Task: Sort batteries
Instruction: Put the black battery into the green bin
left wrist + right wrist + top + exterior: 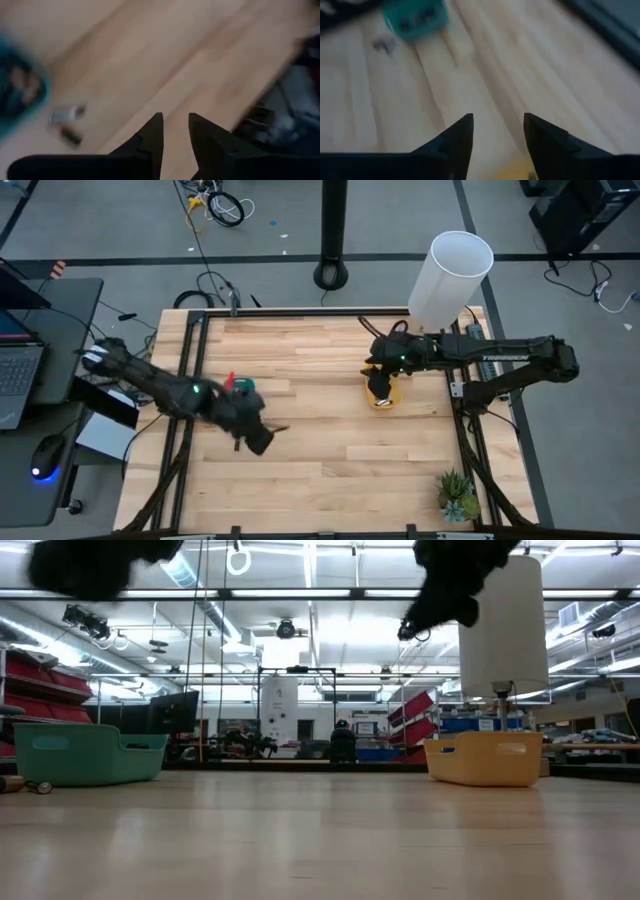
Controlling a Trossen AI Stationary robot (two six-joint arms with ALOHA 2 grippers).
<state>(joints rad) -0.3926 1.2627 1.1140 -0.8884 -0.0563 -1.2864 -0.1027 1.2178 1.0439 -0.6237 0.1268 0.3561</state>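
A green tray (85, 755) stands at the table's left, with batteries (22, 92) inside it. A yellow tray (485, 758) stands at the right. Two loose batteries (65, 116) lie on the wood beside the green tray and also show in the low view as batteries (40, 787). My left gripper (174, 132) hangs open above bare wood just nearward of the green tray (243, 387), nothing between its fingers. My right gripper (496, 131) is open above the yellow tray (385, 394), whose rim (517, 174) shows just below its fingers.
A tall white cylinder (452, 275) stands at the table's far right corner. A small potted plant (457, 495) sits at the near right corner. Bare wood (330, 450) lies between the two trays. A laptop and a mouse (45, 450) lie on a side desk to the left.
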